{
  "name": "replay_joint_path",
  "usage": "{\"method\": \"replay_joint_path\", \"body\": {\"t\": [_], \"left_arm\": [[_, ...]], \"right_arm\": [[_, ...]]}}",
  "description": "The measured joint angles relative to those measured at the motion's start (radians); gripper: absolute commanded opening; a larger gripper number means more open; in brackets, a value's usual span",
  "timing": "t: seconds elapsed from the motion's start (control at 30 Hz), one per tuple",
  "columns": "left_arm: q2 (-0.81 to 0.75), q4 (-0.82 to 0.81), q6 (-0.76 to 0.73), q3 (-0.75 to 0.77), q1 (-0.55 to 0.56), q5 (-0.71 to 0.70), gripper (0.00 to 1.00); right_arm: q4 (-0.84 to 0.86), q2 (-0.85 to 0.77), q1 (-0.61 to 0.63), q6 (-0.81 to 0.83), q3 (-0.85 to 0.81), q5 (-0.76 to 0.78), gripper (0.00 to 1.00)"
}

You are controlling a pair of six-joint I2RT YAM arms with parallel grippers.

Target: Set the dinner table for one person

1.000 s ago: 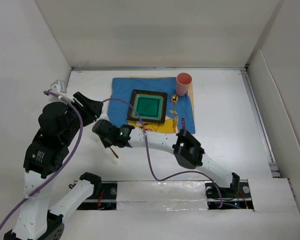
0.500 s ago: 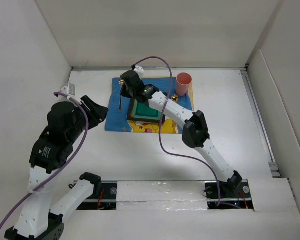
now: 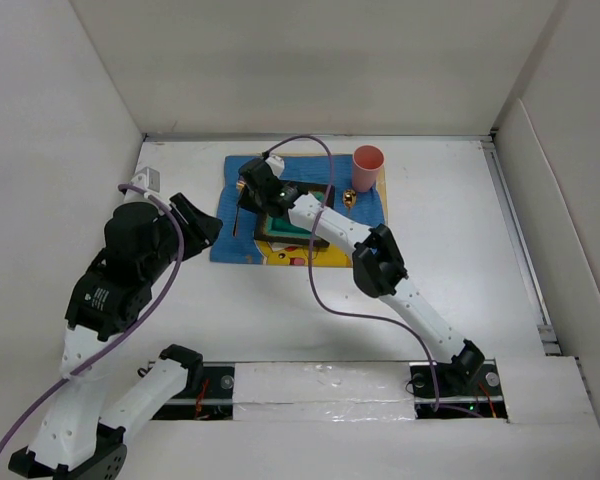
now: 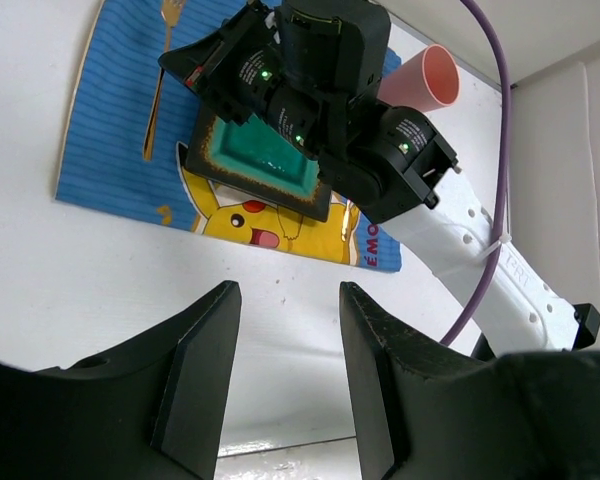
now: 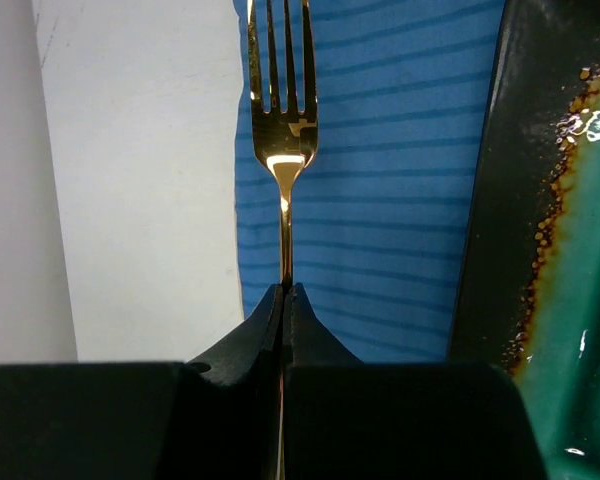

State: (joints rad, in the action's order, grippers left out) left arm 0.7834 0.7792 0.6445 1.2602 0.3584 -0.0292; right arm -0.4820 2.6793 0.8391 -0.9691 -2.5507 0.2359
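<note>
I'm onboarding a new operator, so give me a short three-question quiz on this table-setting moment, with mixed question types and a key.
1. True or false: the left hand is shut on the fork.
2. Where is the fork relative to the square plate? A) beside it, over the blue placemat, on the side away from the pink cup; B) between plate and cup; C) over the plate's green centre.
3. Fill in: the right hand grips the fork by its ____.
Key: 1 false; 2 A; 3 handle.
</note>
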Motion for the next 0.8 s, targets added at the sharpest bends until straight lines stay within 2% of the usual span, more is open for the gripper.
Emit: {"method": "replay_joint_path", "body": {"t": [0.43, 0.8], "left_arm": [[-0.002, 0.001, 0.0, -0.009, 0.0, -0.009, 0.41], [-0.009, 0.008, 0.001, -0.026, 0.0, -0.026, 0.41]], "right_arm": [[0.014, 0.027, 0.007, -0.007, 0.013, -0.022, 0.01], [0.047, 0.033, 0.013, -0.008, 0.087, -0.034, 0.25]]}}
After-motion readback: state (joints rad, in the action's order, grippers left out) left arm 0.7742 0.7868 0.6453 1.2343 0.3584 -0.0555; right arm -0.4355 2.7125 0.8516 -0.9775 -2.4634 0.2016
